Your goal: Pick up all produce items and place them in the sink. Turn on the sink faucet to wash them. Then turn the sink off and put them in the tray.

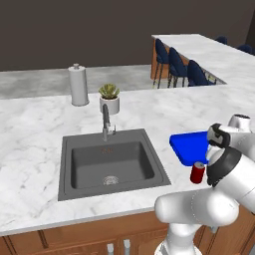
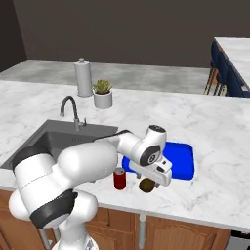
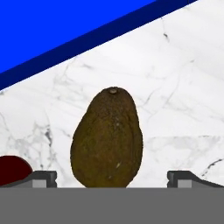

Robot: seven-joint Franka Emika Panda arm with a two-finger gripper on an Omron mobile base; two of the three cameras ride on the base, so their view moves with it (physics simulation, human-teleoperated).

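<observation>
The produce item (image 3: 107, 140), a brown-olive oval lump, lies on the marble counter near its front edge, just in front of the blue tray (image 3: 52, 26). My gripper (image 3: 113, 179) is open and points down at it, one fingertip on each side, neither touching. From the right base view the hand hovers right over the produce item (image 2: 145, 186), with the gripper (image 2: 148, 181) beside the tray (image 2: 181, 158). The tray (image 1: 189, 147) sits right of the dark sink (image 1: 67, 164). The grey gooseneck faucet (image 1: 105, 122) stands behind the basin, no water running.
A red can (image 2: 119, 178) stands on the counter just left of the produce item, close to my hand. A paper-towel roll (image 1: 78, 85) and a potted succulent (image 1: 109, 98) stand behind the faucet. Blue stools (image 1: 179, 67) line the far counter.
</observation>
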